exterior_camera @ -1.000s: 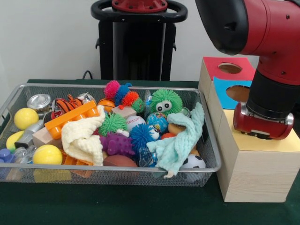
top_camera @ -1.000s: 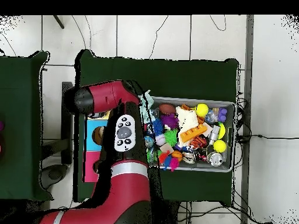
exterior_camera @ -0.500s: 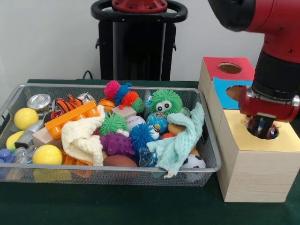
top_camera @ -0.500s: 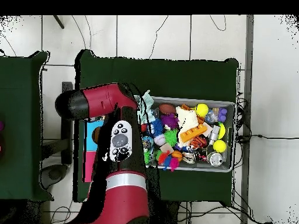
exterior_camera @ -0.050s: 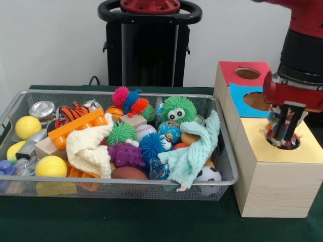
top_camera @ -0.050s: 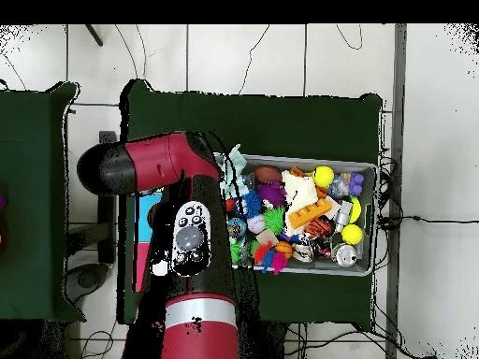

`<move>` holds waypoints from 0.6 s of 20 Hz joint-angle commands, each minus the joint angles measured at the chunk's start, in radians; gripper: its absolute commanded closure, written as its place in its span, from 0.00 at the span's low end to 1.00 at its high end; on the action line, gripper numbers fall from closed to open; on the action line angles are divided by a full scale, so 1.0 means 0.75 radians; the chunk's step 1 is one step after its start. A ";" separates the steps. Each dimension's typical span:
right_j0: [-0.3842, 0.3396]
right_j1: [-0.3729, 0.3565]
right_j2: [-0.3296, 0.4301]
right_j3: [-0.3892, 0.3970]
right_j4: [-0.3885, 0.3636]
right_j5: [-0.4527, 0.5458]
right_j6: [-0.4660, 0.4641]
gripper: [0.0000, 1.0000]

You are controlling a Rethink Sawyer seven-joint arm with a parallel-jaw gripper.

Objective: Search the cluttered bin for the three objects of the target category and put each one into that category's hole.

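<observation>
Your claw [exterior_camera @ -0.050s: 285,132] hangs at the yellow hole [exterior_camera @ -0.050s: 282,141] of the box [exterior_camera @ -0.050s: 275,181], pinching a crinkly packet [exterior_camera @ -0.050s: 289,117], light and slippery; grip its middle. The basket [exterior_camera @ -0.050s: 229,166] sits at nine o'clock.

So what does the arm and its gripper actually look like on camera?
The glossy red and black Sawyer arm has a black wrist cylinder above a red collar. Its gripper has slim black fingers. The overhead view shows a grey oval button panel on the arm.
</observation>
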 commanded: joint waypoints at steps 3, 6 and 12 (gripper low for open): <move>-0.023 -0.061 0.058 0.160 -0.021 0.108 -0.027 1.00; -0.029 -0.065 0.063 0.161 -0.018 0.133 -0.039 1.00; -0.029 -0.006 0.071 0.130 -0.019 0.224 -0.053 1.00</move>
